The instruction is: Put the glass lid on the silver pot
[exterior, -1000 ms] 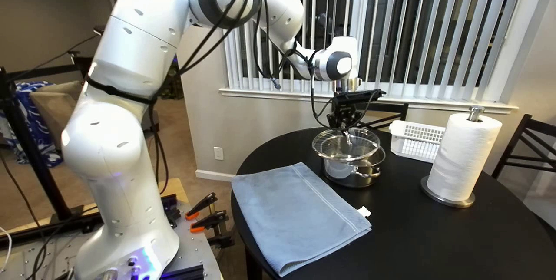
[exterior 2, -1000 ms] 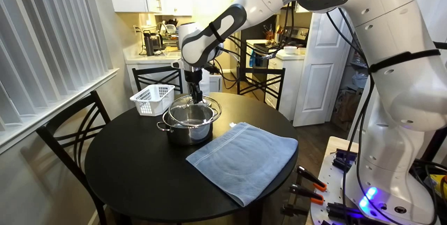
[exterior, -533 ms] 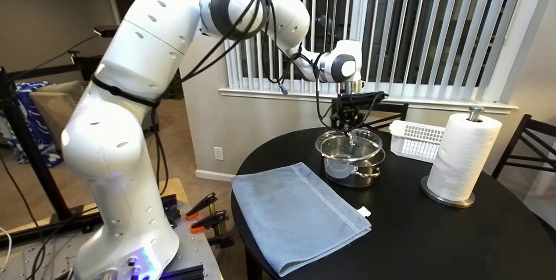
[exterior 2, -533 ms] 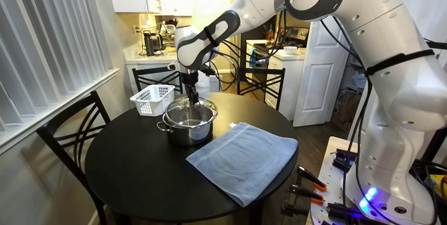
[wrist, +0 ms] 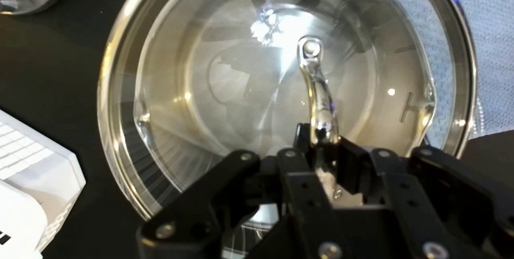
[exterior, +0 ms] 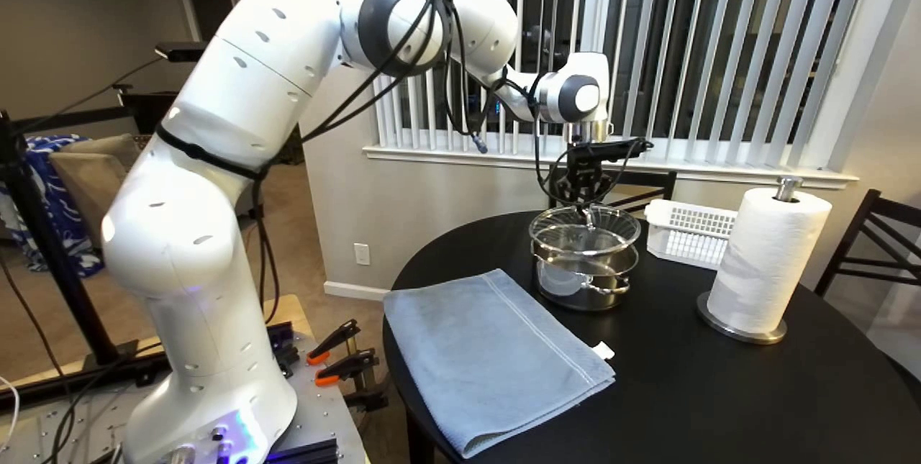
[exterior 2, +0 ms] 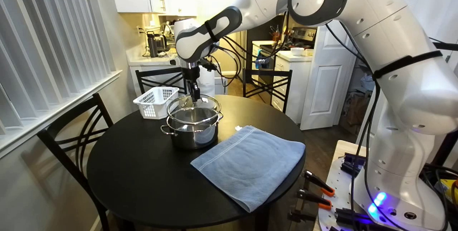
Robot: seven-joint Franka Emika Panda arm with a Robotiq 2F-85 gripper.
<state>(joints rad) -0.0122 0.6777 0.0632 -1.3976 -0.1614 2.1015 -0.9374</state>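
We see the clear, round, metal-rimmed glass lid [exterior: 575, 235] above the shiny, straight-sided silver pot [exterior: 568, 289]; the lid lies below the fingers [wrist: 353, 166], clamped on its arched metal handle [wrist: 320, 100].

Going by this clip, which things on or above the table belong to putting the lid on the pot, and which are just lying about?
Part of the job:
silver pot
glass lid, held over the pot
gripper, holding the lid

Just lying about:
blue cloth
white basket
paper towel roll
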